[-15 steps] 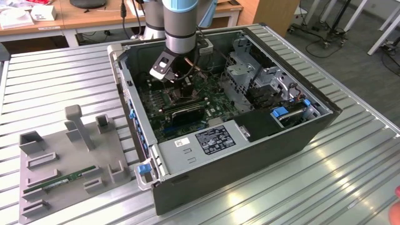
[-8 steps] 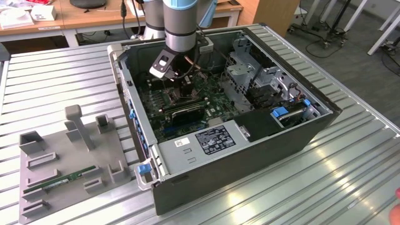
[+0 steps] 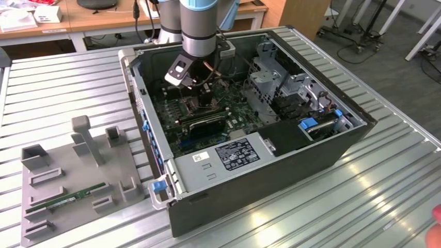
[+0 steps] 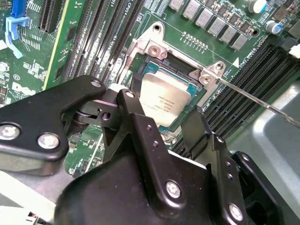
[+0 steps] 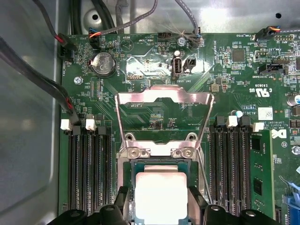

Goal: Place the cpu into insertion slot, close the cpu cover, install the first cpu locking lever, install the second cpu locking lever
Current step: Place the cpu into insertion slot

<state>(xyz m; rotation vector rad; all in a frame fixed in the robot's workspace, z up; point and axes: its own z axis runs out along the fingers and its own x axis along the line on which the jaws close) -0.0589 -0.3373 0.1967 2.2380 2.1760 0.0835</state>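
So here's where you're at: the arm (image 3: 200,26) reaches down into the open computer case (image 3: 276,186), which sits on the slatted metal surface (image 3: 69,88), and the tool (image 3: 201,93) hangs low over the green motherboard (image 5: 234,79). In both wrist views the cpu (image 5: 161,194) lies flat in the insertion slot (image 4: 174,66), silver top up. The tool looks released to me. Its black fingers (image 4: 136,122) sit one on each side of the chip, with a thin strip of socket edge showing between each finger and the cpu, so nothing's pinched. The cpu cover (image 5: 164,96) isn't closed. It's swung up on its hinge at the side of the socket away from the tool, and you can see board through its open centre. A thin locking lever (image 4: 262,105) sticks out from the socket corner and runs over the black memory slots (image 4: 248,79). In the exterior view, counting from the case, the grey tray (image 3: 69,170) lies at about 8 o'clock on the surface, well apart from the tool, with a long green memory stick (image 3: 67,198) lying in it.
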